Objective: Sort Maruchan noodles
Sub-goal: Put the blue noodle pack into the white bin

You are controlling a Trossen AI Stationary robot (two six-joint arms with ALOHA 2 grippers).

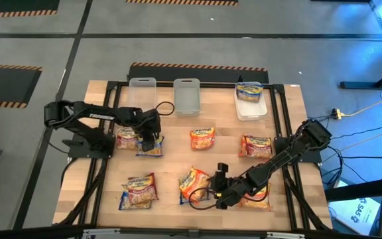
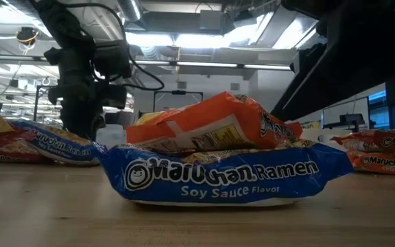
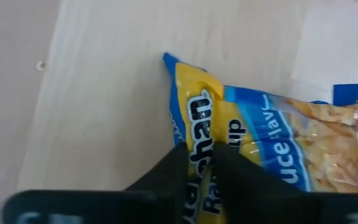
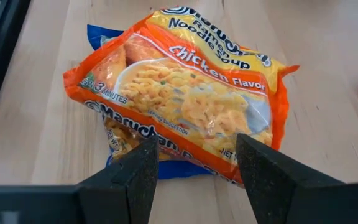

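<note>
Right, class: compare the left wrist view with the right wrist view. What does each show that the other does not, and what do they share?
Only the left wrist view shows the left end effector pinching a crinkly blue-and-yellow plastic noodle packet. Only the right wrist view shows the right end effector, fingers apart, in front of an orange crinkly plastic chicken-flavour packet lying on a blue packet. Both show the pale wooden table.

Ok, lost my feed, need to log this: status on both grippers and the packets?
Left gripper pinching blue-and-yellow packet. Right gripper open over orange chicken packet lying atop a blue soy sauce packet. Nothing blocking.
</note>
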